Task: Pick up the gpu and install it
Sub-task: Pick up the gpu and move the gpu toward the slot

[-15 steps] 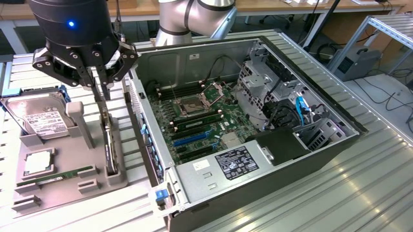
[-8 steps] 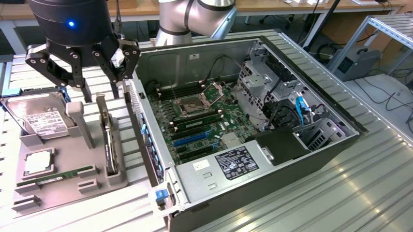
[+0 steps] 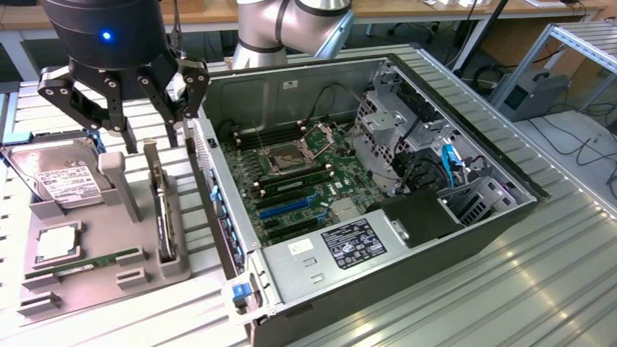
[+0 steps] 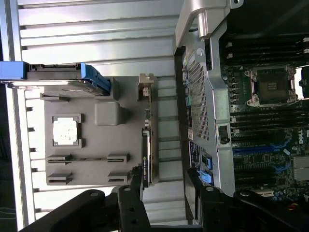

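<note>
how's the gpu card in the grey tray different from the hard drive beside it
The flat dark gpu card stands on edge in a slot, thin side up; the silver hard drive with a white label leans tilted, label face showing. The gpu card is long and slim, the hard drive blockier. Both sit in the grey plastic tray outside the computer case.

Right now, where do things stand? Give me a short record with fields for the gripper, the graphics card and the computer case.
gripper: open, empty, above the graphics card
graphics card: standing on edge in the gray tray, beside the computer case
computer case: open, circuit board exposed
also on tray: hard drive, processor, memory stick
</note>
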`<state>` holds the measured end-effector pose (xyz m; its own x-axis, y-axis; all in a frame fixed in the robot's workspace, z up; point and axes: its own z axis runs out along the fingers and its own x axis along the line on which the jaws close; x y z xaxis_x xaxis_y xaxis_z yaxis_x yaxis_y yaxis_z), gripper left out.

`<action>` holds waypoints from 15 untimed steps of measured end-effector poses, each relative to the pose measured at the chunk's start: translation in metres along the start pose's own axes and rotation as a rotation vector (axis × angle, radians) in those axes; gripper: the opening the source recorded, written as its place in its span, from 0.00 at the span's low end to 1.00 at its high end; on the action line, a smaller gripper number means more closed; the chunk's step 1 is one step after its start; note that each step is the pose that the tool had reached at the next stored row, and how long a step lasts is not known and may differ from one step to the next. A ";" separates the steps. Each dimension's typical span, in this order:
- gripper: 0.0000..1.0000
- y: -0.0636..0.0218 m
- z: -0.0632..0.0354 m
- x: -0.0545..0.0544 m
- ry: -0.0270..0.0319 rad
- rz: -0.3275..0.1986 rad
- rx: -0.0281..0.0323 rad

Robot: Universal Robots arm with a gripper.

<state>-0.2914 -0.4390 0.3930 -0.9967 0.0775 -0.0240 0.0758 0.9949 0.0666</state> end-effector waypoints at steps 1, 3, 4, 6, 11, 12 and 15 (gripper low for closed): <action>0.48 -0.0001 0.0003 0.000 0.0000 0.000 0.0000; 0.48 -0.0001 0.0010 0.000 -0.0001 0.000 0.0000; 0.48 -0.0001 0.0012 0.001 0.0000 0.000 0.0000; 0.48 -0.0001 0.0016 0.001 0.0000 0.000 0.0000; 0.48 -0.0003 0.0030 0.001 0.0000 0.000 0.0000; 0.48 -0.0003 0.0035 0.001 0.0000 0.000 0.0000; 0.48 -0.0004 0.0047 0.001 0.0000 0.000 0.0000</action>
<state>-0.2921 -0.4390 0.3882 -0.9967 0.0775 -0.0240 0.0757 0.9949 0.0666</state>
